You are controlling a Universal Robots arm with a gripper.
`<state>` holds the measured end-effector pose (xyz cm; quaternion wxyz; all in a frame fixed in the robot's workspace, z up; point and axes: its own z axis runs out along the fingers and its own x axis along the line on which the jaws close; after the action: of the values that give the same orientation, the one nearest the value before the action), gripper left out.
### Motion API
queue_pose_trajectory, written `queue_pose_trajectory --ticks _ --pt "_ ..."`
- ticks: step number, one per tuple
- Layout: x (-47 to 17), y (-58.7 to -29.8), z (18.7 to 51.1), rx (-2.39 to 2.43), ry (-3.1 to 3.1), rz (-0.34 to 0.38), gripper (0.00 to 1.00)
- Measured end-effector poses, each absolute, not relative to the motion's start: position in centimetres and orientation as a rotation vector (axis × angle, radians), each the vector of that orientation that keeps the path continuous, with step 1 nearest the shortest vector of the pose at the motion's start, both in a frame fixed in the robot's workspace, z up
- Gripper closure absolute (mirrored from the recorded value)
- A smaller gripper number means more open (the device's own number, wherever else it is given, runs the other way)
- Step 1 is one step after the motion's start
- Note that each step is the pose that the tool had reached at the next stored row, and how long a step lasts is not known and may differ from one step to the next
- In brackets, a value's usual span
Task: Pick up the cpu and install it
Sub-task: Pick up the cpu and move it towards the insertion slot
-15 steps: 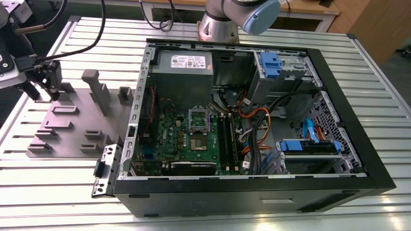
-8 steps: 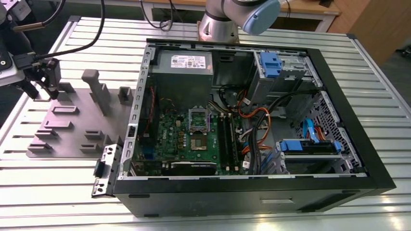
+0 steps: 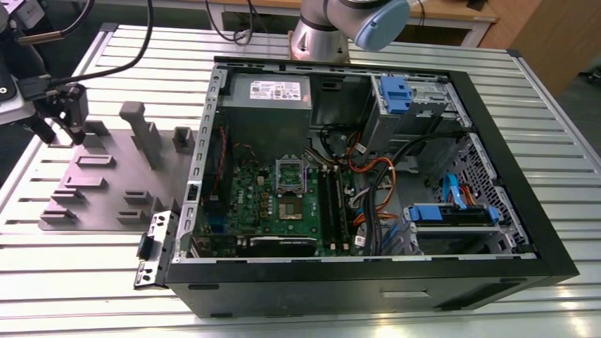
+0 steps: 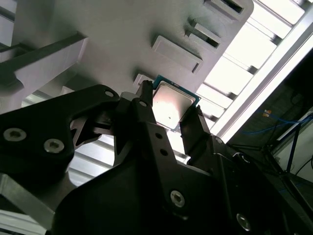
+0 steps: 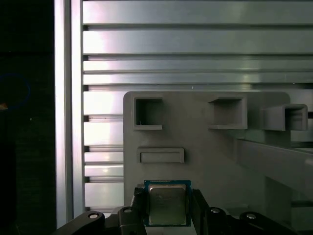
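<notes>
On the slotted aluminium table point(image 3: 526, 105) a grey fixture plate point(image 3: 112, 190) lies at the exterior view's left, just beside an open computer case point(image 3: 376, 289). The case's metal side wall stands between the plate and the motherboard point(image 3: 281, 204). Raised blocks and two taller posts point(image 3: 141, 130) stick up from the plate close to the gripper point(image 3: 58, 123), which hangs over the plate's far corner. In both wrist views small rectangular pockets and a low bar point(image 5: 161, 155) sit on the plate near the cpu point(image 5: 167, 204). The claw is closed down to the chip's width, its two dark fingers point(image 4: 146, 105) pressing against opposite edges of the cpu, so it has the chip in its grasp just over the plate. The cpu lies flat, shiny metal top facing the wrist cameras, its edges square with the plate's edges. It is nearly square, so no long axis stands out
</notes>
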<state>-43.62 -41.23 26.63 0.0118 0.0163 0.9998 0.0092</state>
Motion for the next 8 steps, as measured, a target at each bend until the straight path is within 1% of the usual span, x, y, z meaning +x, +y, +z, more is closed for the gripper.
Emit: queue_pose_trajectory --ticks 8 --pt "-43.62 -41.23 27.03 0.051 3.117 0.029 0.53"
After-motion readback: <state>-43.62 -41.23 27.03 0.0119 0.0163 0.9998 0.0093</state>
